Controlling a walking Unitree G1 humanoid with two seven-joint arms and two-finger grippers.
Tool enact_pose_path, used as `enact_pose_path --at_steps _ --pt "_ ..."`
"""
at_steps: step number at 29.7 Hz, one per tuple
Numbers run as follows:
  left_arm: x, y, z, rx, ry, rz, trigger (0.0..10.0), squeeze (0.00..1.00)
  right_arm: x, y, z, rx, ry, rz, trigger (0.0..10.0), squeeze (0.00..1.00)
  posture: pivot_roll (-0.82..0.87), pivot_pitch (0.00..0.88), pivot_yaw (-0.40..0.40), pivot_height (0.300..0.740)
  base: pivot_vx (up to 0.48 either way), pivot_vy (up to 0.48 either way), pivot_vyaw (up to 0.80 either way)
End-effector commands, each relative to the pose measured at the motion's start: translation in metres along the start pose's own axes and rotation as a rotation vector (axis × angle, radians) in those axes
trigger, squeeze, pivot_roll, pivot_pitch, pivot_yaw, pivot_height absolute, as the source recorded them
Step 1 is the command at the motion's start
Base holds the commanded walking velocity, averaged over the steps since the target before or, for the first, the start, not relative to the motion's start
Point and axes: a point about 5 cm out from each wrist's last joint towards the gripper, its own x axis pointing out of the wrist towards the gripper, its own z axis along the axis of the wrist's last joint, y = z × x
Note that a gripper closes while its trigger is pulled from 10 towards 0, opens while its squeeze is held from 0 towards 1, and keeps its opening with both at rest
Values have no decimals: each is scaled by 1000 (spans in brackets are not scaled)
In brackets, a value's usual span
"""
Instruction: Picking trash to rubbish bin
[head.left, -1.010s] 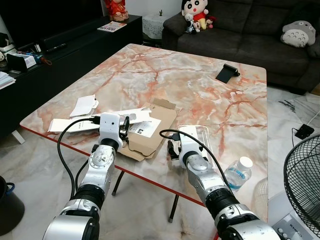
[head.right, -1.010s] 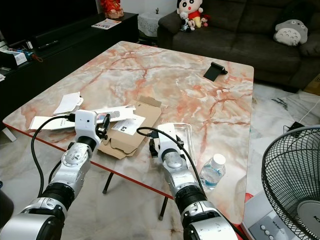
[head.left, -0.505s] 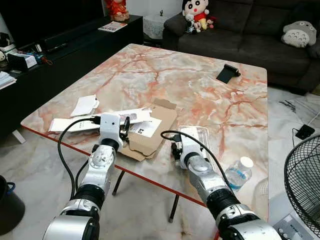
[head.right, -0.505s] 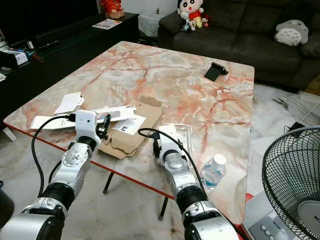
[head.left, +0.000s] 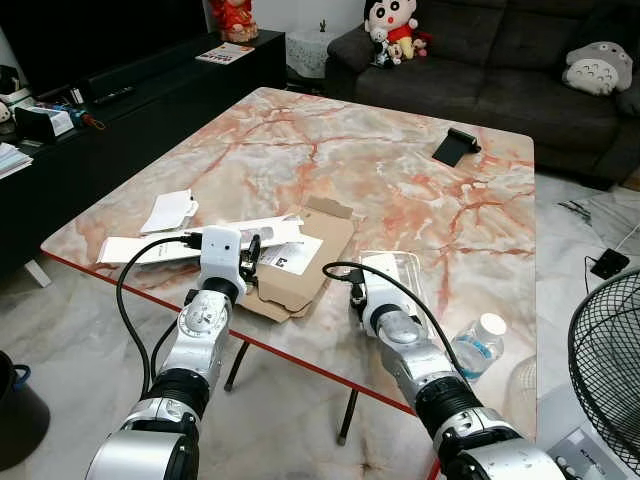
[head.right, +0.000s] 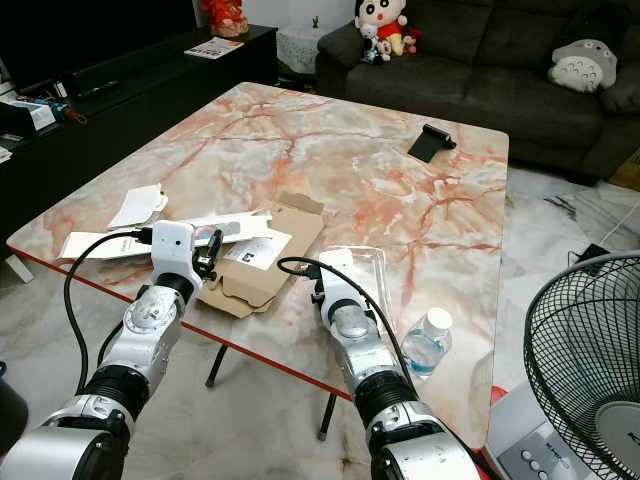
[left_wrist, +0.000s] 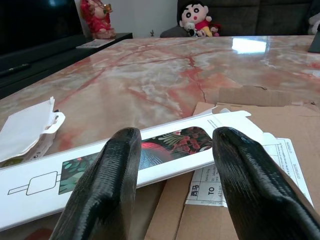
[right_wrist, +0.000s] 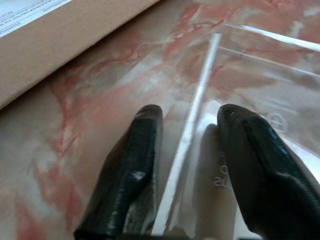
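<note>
Clear plastic is what your right gripper (right_wrist: 187, 200) straddles: its fingers (right_wrist: 131, 165) are spread either side of the near rim of the see-through tray (head.left: 398, 268), which lies on the marble worktop (head.left: 400, 180) beside the flattened cardboard box (head.left: 300, 265). Ease forward so the thin rim sits deep between the fingers before you press them together (it looks slippery and likely to flex). The tray looks empty. Your left gripper (left_wrist: 175, 165), fingers also spread, points at the long white printed box (left_wrist: 125, 155) lying on the cardboard.
</note>
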Motion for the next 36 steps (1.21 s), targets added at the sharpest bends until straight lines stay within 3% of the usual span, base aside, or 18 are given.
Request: enact_pose_path --at_steps 1,15,22,23,30,36 --pt "1 -2 3 -6 -8 -6 10000 0 1 0 0 -19 17 6 0 0 -20 0 -29 740 0 0 0" --pt "1 -2 3 -3 -9 -7 10000 0 1 2 4 -27 4 25 0 0 -17 0 -27 740 0 0 0" --pt "2 -1 6 9 -19 0 10000 0 1 2 15 -39 -52 16 0 0 -13 0 -25 740 0 0 0" --pt "3 -1 6 10 -23 2 10000 0 1 0 19 -47 -75 3 10000 0 -14 0 -23 740 0 0 0" --pt "5 -3 12 0 -58 12 10000 0 -3 -7 52 17 -288 -13 10000 0 -11 0 -20 740 0 0 0" --pt "7 -4 27 -54 -149 59 10000 0 -20 -9 95 94 -608 8 10000 0 -10 0 -8 740 0 0 0"
